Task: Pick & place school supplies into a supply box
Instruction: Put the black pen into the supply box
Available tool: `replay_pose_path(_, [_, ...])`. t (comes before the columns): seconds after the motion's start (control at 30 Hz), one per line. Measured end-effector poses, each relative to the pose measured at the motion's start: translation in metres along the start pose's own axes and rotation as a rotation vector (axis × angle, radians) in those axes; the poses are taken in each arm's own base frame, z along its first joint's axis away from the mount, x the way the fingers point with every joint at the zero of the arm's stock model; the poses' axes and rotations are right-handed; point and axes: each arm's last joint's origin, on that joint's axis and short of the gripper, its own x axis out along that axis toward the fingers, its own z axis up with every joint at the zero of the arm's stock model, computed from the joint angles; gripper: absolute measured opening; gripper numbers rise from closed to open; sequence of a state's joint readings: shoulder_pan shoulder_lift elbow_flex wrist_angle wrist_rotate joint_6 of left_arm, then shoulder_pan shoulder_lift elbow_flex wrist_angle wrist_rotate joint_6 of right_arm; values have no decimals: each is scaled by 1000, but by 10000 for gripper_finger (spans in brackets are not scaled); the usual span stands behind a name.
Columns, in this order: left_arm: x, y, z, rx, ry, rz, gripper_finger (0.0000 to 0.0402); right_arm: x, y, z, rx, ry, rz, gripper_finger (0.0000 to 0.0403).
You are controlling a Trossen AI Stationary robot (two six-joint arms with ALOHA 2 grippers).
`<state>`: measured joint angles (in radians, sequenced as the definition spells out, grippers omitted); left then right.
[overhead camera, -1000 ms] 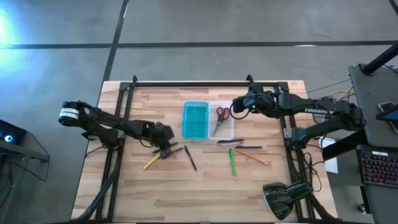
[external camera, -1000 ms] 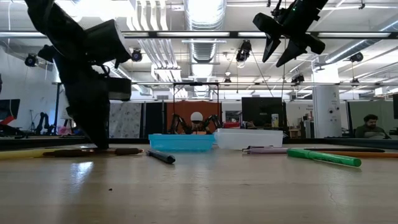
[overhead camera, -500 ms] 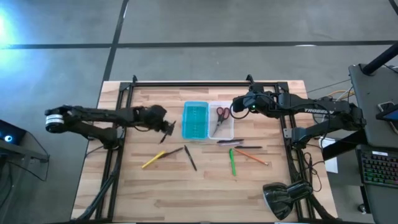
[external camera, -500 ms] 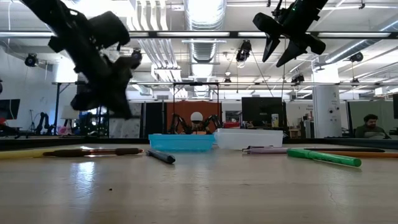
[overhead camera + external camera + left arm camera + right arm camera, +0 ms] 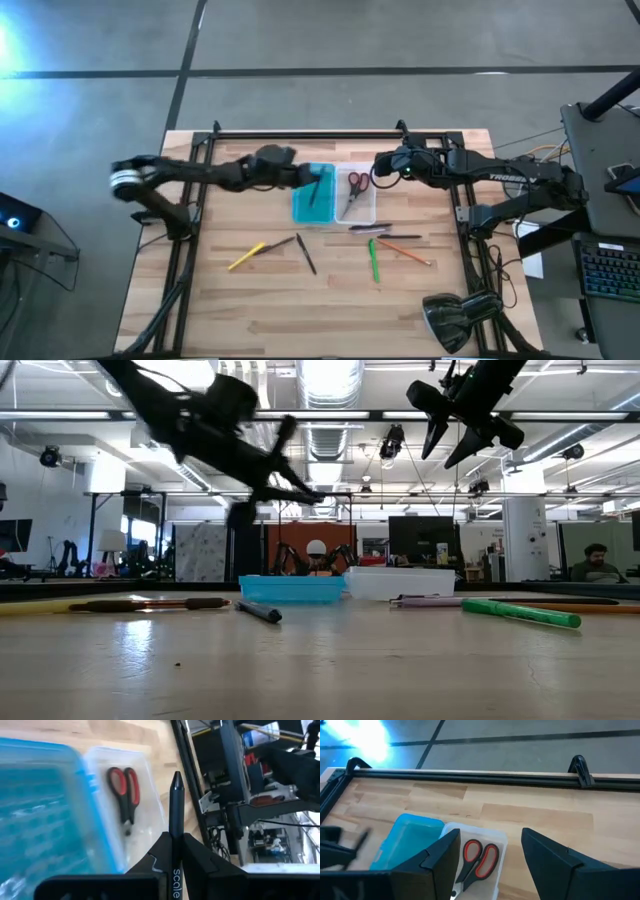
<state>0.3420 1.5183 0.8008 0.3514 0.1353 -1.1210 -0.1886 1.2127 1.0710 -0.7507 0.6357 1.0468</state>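
Dark pen (image 5: pixel 176 810) above turquoise box (image 5: pixel 312 190)

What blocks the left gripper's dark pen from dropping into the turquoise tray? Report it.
Nothing visible does. The left gripper, shut on the dark pen, is over the turquoise tray, which looks bare. The scissors lie in the clear half beside it.
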Motion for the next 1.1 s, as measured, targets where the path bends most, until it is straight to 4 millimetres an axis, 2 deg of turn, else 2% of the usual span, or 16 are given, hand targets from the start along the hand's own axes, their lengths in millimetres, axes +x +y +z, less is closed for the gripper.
replay_pose_path(0.23, [72,-11,11,41,45,55,13,0,0,0,1,0,1,203])
replay_pose_path(0.4, [103,-7,13,34,75,117,15,0,0,0,2,-1,1,203])
replay_pose_path(0.53, [120,-9,10,38,86,110,21,0,0,0,0,-2,-1,203])
replay_pose_path(0.67, [125,-12,8,68,102,137,40,0,-1,0,-4,-3,-3,203])
replay_pose_path(0.87, [122,-12,7,159,119,166,88,0,-1,0,-12,-15,-14,203])
replay_pose_path(1.0, [111,-20,10,237,163,169,111,0,-1,0,-20,-16,-16,203])
replay_pose_path(1.1, [92,-33,9,441,271,154,114,0,-1,0,-72,-12,-15,203])
